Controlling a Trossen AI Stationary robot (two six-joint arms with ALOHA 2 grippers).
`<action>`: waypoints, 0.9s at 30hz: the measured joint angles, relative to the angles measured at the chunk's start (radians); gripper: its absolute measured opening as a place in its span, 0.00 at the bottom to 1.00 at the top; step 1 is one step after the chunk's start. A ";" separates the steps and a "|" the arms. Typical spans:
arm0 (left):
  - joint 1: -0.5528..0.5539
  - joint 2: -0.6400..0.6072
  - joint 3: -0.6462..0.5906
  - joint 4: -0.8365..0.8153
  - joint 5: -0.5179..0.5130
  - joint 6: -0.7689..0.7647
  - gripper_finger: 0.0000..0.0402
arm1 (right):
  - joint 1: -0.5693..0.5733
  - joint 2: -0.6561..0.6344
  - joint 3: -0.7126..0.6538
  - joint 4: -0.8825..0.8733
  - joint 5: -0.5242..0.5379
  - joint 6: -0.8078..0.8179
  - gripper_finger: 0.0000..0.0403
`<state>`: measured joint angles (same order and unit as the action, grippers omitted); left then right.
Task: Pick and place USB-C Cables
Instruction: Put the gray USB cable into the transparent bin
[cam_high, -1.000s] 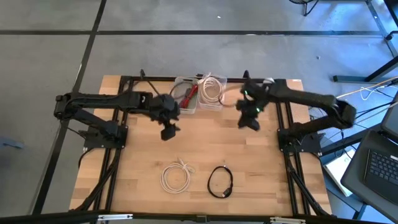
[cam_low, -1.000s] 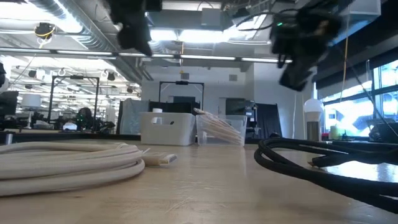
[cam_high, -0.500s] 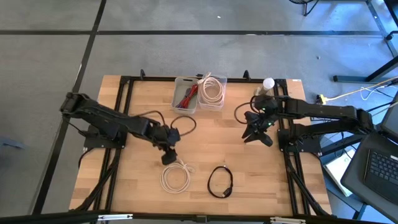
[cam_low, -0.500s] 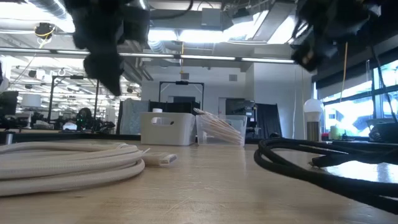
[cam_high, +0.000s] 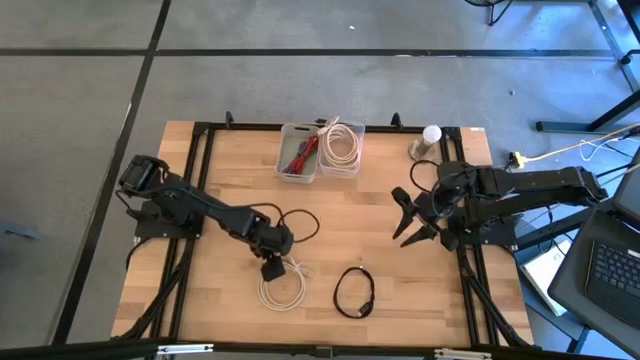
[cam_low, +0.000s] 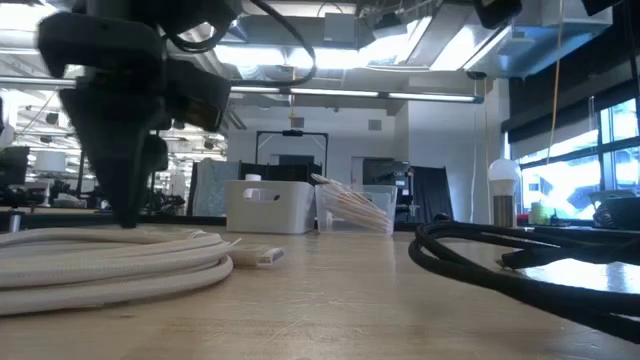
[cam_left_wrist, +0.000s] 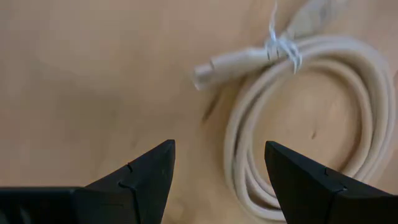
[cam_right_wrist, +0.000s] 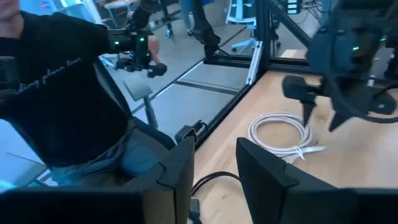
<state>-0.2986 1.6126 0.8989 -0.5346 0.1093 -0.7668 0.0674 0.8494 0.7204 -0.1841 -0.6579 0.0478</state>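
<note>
A cream-white coiled cable (cam_high: 283, 287) lies flat near the table's near edge, with a black coil (cam_high: 355, 293) to its right. My left gripper (cam_high: 272, 268) is open and hovers low over the cream coil's far-left side. In the left wrist view the coil (cam_left_wrist: 239, 143) and its tied plug end (cam_left_wrist: 214, 64) show between the open fingers of my left gripper (cam_left_wrist: 217, 168). In the low view it (cam_low: 128, 210) hangs just above the coil (cam_low: 110, 260). My right gripper (cam_high: 405, 220) is open near the right frame and holds nothing. More cables, red and cream (cam_high: 342, 147), sit in the bins.
A clear bin (cam_high: 300, 152) with cables stands at the far edge, and a white ball-topped object (cam_high: 431, 135) stands far right. Black frame rails run along both sides. In the right wrist view a person in a black shirt (cam_right_wrist: 56, 93) is beyond the table.
My left arm has swung from beside the bin toward the near edge and come down over the cream coil. My right arm has drawn back from the bin toward the table's right edge and slightly nearer. The cables have stayed where they were.
</note>
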 joint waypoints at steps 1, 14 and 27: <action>-0.010 0.007 0.000 0.002 0.008 -0.011 0.60 | 0.008 0.000 0.000 0.000 0.011 -0.001 0.31; -0.122 0.053 0.001 0.067 -0.122 -0.062 0.60 | 0.025 0.001 0.000 -0.001 0.056 -0.003 0.31; -0.134 0.144 0.010 0.050 -0.190 -0.029 0.48 | 0.025 0.001 0.000 0.000 0.063 -0.002 0.31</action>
<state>-0.4328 1.7561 0.9088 -0.4850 -0.0810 -0.7959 0.0921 0.8505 0.7204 -0.1838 -0.5947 0.0460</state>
